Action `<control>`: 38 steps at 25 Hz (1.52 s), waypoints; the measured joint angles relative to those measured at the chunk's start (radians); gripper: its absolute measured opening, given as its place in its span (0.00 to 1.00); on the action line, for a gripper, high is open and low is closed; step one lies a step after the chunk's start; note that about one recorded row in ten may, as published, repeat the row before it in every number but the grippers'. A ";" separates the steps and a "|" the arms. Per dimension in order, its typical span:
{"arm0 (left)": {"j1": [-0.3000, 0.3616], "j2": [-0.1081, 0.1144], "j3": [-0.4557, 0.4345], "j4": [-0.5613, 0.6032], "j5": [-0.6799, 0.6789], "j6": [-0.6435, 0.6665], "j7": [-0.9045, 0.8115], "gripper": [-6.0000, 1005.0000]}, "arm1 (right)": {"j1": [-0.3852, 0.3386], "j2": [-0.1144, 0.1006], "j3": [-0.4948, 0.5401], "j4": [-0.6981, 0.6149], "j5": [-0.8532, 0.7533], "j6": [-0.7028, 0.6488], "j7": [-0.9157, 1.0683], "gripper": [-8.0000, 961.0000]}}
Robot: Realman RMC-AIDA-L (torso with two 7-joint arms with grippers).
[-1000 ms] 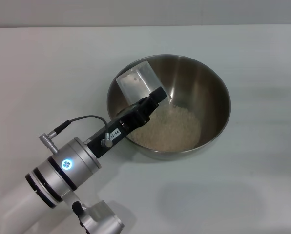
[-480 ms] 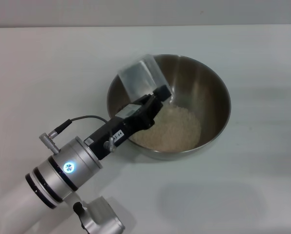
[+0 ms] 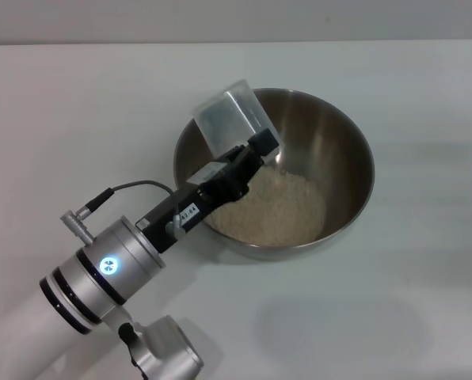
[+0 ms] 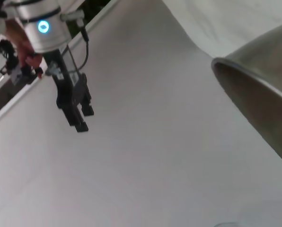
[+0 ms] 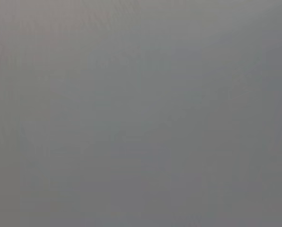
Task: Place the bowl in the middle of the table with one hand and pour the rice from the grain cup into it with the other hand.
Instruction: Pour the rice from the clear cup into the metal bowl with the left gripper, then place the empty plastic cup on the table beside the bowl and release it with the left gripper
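The steel bowl (image 3: 355, 146) stands on the white table (image 3: 78, 119) near its middle. Its outer wall also shows in the left wrist view (image 4: 259, 99). A mound of rice (image 3: 279, 207) lies in the bottom of the bowl. My left gripper (image 3: 252, 152) reaches over the bowl's near-left rim and is shut on the grain cup (image 3: 226, 119). The cup is tilted over the bowl's left rim, and I see no rice in it. My right gripper (image 4: 83, 119) shows only far off in the left wrist view. It hangs over bare table away from the bowl, with its fingers a little apart and empty.
The left arm's silver wrist (image 3: 101, 269) with a black cable crosses the table's near left. The right wrist view is a plain grey field and shows nothing.
My left gripper has moved slightly up and away over the bowl's rim. The cup has turned and risen with it. The bowl and the rice mound have not moved.
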 joint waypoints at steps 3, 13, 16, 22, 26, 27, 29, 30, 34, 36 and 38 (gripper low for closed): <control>0.011 0.000 -0.007 -0.011 -0.004 -0.002 -0.102 0.03 | 0.000 0.000 0.000 0.000 -0.002 0.000 0.000 0.58; 0.055 0.000 -0.025 -0.087 -0.111 0.002 -0.591 0.03 | 0.000 -0.001 0.000 0.000 -0.004 0.005 0.000 0.58; 0.065 0.000 -0.025 -0.114 -0.167 0.006 -0.787 0.03 | 0.000 -0.001 0.000 0.000 -0.004 0.004 0.000 0.58; 0.064 0.000 -0.029 -0.128 -0.308 -0.003 -1.130 0.04 | -0.001 0.001 -0.001 0.000 -0.005 0.001 0.000 0.58; 0.059 0.000 -0.075 -0.120 -0.380 -0.019 -1.336 0.04 | -0.002 0.002 -0.002 0.000 -0.005 0.001 0.000 0.58; 0.059 0.000 -0.097 -0.119 -0.394 -0.029 -1.385 0.04 | -0.002 0.002 -0.002 0.000 -0.005 0.001 0.000 0.58; 0.060 0.000 -0.133 -0.116 -0.414 -0.050 -1.460 0.04 | -0.002 0.002 -0.004 -0.002 -0.005 0.001 0.000 0.58; 0.060 0.001 -0.147 -0.112 -0.419 -0.059 -1.489 0.04 | -0.002 0.002 -0.005 -0.004 -0.005 0.001 0.000 0.58; 0.064 0.001 -0.196 -0.081 -0.426 -0.099 -1.614 0.04 | -0.002 0.004 -0.008 -0.008 -0.006 0.000 0.001 0.58; 0.063 0.001 -0.205 -0.068 -0.426 -0.142 -1.653 0.04 | -0.002 0.004 -0.008 -0.009 -0.006 0.000 0.001 0.58; 0.060 0.001 -0.207 -0.059 -0.426 -0.188 -1.664 0.04 | -0.002 0.004 -0.008 -0.009 -0.006 0.000 0.001 0.58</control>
